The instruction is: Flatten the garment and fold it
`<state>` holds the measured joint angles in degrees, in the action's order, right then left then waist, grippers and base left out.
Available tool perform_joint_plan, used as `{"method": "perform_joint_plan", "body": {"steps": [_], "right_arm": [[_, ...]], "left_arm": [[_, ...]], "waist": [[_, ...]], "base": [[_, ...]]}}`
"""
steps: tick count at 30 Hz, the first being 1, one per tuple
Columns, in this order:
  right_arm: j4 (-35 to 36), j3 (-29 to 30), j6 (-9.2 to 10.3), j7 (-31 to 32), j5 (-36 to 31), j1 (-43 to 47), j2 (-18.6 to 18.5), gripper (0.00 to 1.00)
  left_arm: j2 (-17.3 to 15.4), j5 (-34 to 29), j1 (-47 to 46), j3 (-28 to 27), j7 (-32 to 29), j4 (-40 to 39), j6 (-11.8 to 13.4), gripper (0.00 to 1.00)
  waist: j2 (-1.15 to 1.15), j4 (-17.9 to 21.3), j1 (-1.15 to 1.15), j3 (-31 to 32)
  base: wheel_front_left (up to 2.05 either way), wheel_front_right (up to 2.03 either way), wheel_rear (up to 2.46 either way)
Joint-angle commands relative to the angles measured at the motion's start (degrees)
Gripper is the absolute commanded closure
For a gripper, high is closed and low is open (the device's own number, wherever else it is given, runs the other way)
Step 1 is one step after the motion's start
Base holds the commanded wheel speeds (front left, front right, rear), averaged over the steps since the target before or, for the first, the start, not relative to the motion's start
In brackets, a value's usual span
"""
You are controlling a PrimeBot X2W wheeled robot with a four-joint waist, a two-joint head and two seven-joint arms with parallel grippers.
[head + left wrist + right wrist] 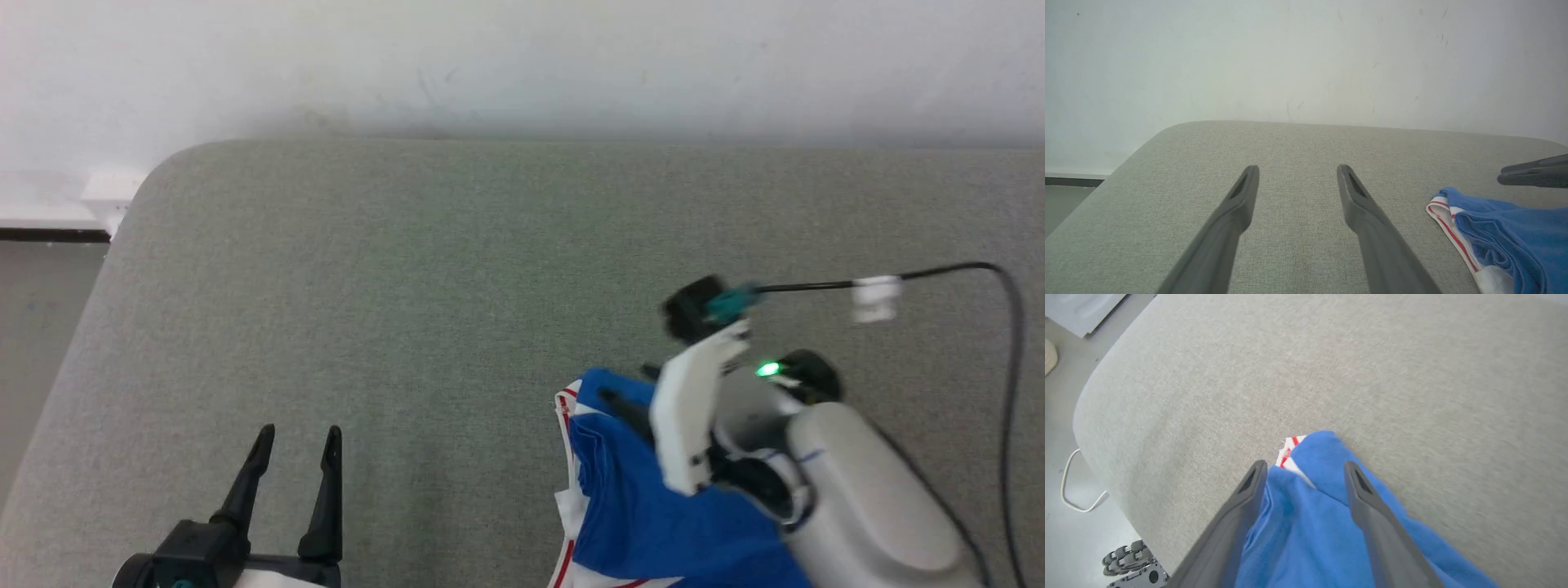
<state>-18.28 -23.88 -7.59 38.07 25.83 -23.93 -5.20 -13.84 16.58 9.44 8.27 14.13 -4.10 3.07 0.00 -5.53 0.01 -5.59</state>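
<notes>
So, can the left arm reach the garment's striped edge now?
Probably yes: bare grey cushion lies between the open left end effector and the garment's edge; the right end effector sits over the blue part.

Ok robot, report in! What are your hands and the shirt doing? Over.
Left hand open, over grey cushion. Right hand open, astride the blue jersey. Jersey bunched, not flat yet. Black cable beside right arm.

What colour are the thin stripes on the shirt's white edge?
Red. The garment shows them best in the left wrist view.
</notes>
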Motion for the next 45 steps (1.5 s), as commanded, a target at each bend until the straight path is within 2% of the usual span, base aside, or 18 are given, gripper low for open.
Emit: {"method": "perform_joint_plan", "body": {"steps": [1,5,7,12,17,24,34,35,36,37,45], "right_arm": [[1.4,1.4,0.10,-0.7,0.2,1.4,-1.2,0.00],[11.2,10.9,0.10,-4.3,-1.8,6.9,-4.7,0.00],[15.3,15.9,0.10,-5.5,-3.5,10.7,-5.3,0.00],[23.0,25.8,0.10,-6.4,-6.5,20.6,-3.4,0.00],[26.6,31.4,0.10,-7.5,-9.3,28.6,-0.8,0.00],[23.1,33.1,0.10,-7.8,-8.6,32.1,1.8,0.00],[12.9,30.9,0.10,-9.5,-7.4,26.8,2.3,0.00],[11.8,30.5,0.10,-9.1,-7.3,26.3,2.3,0.11],[10.8,29.9,0.10,-8.5,-7.2,25.8,2.3,0.71],[10.1,29.2,0.10,-7.9,-7.2,25.4,2.3,1.00],[11.0,28.7,0.10,-5.8,-8.4,24.2,1.8,1.00]], "left_arm": [[-0.2,0.1,0.3,0.0,0.1,-0.2,0.2,0.00],[-0.5,0.1,0.7,0.0,0.0,-0.8,0.3,0.00],[-0.6,0.1,0.8,0.1,-0.1,-1.1,0.3,0.00],[-1.2,0.1,0.6,0.1,-0.1,-1.6,0.3,0.00],[-1.7,0.3,0.3,0.1,-0.2,-1.8,0.1,0.00],[-2.5,0.3,0.1,0.3,-0.6,-1.8,-0.1,0.00],[-3.6,0.3,-1.0,0.5,-1.6,-2.8,-0.1,0.00],[-3.6,0.3,-1.1,0.5,-1.6,-2.8,-0.1,0.00],[-3.7,0.3,-1.3,0.6,-1.7,-2.8,-0.1,0.00],[-3.7,0.3,-1.4,0.7,-1.8,-2.8,-0.1,0.00],[-3.4,0.4,-2.1,1.4,-1.5,-2.2,-0.1,0.00]], "waist": [[0.00,0.9,-0.01,0.5],[0.00,2.1,-0.01,0.5],[0.00,2.8,-0.01,0.2],[0.00,3.8,-0.01,-0.9],[0.00,4.1,-0.01,-2.1],[0.00,3.7,-0.01,-2.6],[0.00,2.4,-0.01,-3.8],[0.00,2.3,-0.01,-3.9],[0.00,2.2,-0.01,-4.0],[0.00,2.1,-0.01,-4.1],[0.00,2.5,-0.01,-3.7]], "base": [[0.00,0.00,0.00],[0.00,0.00,0.00],[0.00,0.00,0.00],[0.00,0.00,0.00],[0.00,0.00,0.00],[0.00,0.00,0.00],[0.00,0.00,0.00],[0.00,0.00,0.00],[0.00,0.00,0.00],[0.00,0.00,0.00],[0.00,0.00,0.00]]}}
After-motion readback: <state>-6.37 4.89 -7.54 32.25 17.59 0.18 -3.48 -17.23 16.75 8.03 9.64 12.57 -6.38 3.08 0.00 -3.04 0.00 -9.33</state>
